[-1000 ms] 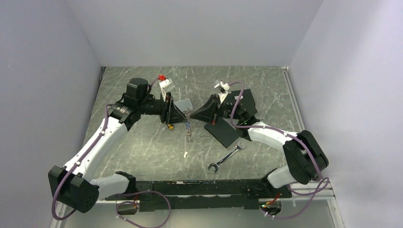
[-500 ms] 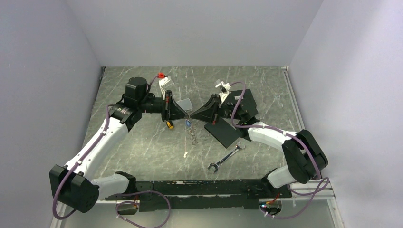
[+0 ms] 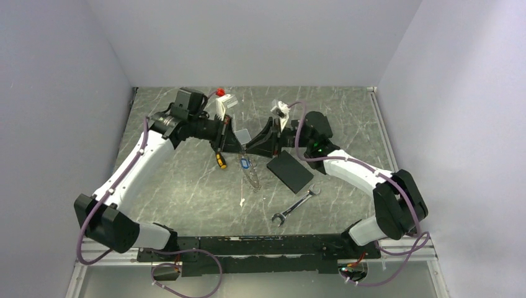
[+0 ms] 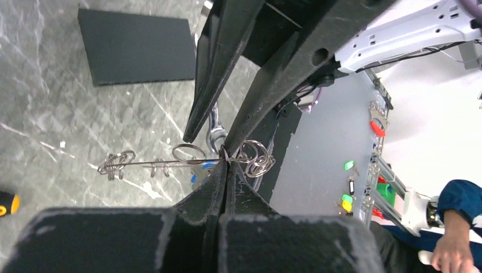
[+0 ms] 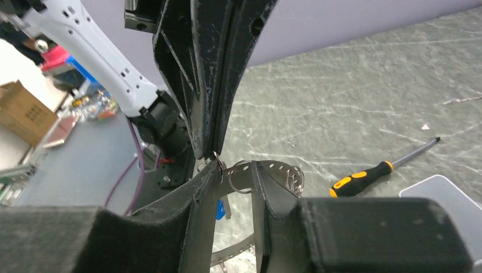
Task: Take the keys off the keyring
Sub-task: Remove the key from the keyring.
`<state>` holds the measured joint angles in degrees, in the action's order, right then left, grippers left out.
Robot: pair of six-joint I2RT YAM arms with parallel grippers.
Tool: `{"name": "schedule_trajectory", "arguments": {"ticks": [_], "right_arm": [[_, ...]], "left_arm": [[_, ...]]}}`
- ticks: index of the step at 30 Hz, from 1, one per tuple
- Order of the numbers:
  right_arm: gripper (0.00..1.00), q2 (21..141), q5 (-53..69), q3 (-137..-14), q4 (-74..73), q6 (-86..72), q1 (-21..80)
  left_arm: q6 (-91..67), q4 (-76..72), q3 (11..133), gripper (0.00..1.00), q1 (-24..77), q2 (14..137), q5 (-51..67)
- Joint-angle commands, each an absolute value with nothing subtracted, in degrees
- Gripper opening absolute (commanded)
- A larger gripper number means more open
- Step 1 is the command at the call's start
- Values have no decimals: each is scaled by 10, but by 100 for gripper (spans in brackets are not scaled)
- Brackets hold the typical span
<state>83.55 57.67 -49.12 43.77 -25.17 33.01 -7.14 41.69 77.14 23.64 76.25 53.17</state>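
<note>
Keyring (image 3: 251,174) at mid-tabletop (image 3: 186,186), upper end lifted, seen near edge-on, long axis slanting from the pincer tips toward the near edge, keys (image 3: 257,185) along its rim, left pincer (image 4: 227,168) pressed together on its wire, right pincer (image 5: 234,173) spread around it.

Lab: white-walled robot enclosure (image 3: 248,37)

L end effector (image 4: 227,166) clamped tight, R end effector (image 5: 236,173) w/ jaws apart, the two tip-to-tip, facing each other
</note>
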Motion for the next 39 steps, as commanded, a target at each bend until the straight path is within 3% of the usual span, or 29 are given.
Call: {"name": "schedule_trajectory", "arguments": {"ticks": [1, 7, 15, 39], "right_arm": [[30, 812, 585, -577, 178, -22, 328], [31, 802, 559, -636, -3, 155, 342], [31, 803, 563, -657, -94, 248, 373], [26, 820, 478, -714, -163, 291, 431]], "left_arm": [[-28, 558, 828, 0, 243, 795, 515], [-22, 579, 834, 0, 243, 804, 516], [-33, 577, 833, 0, 243, 813, 518], [-48, 568, 825, 0, 244, 819, 540]]}}
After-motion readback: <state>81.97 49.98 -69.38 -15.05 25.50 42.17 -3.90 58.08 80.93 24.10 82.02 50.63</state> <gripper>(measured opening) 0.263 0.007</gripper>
